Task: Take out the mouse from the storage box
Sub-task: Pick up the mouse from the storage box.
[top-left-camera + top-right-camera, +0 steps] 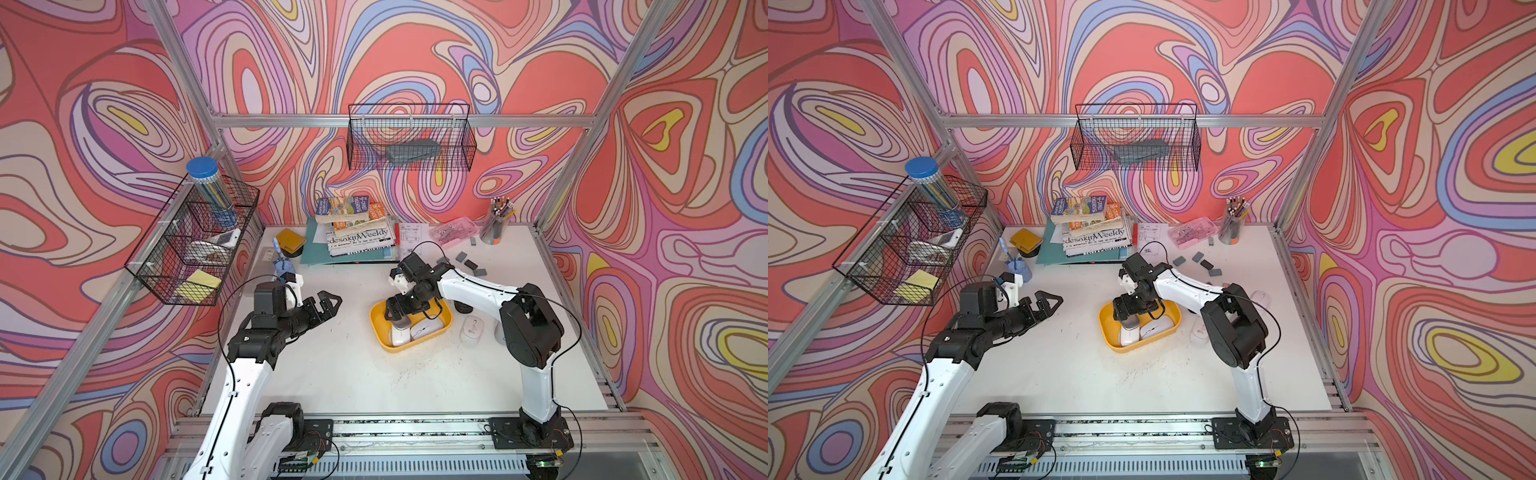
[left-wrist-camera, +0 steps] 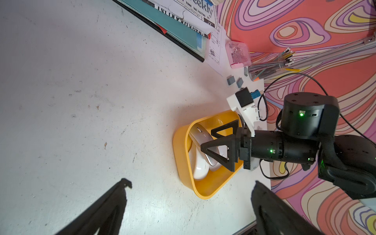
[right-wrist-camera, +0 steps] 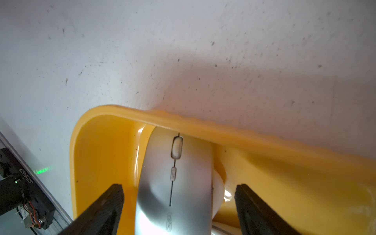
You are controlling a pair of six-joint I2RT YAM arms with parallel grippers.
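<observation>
Reaching down into the yellow storage box (image 1: 376, 328) at the centre right of both top views, the right gripper (image 3: 179, 205) is straddling a silver mouse (image 3: 175, 183); in the right wrist view its two black fingers (image 3: 105, 205) are standing apart on either side of the mouse body, with a strip of yellow floor showing between each finger and the mouse, so nothing is clamped. The silver mouse is lying inside the box with its scroll-wheel end tucked against the box wall, and it is partly overlapping a white mouse (image 1: 426, 327) that is lying just beside it in the same box. In the left wrist view the silver mouse (image 2: 200, 136) is sitting on top of the white one (image 2: 200, 168), under the right gripper's triangular fingers. A third, white mouse (image 1: 471, 328) is resting on the white table (image 1: 340, 374) just right of the box, outside it. The left gripper (image 1: 328, 302) is hovering over the table at centre left of the top views, well apart from the box, its jaws spread wide and holding nothing.
</observation>
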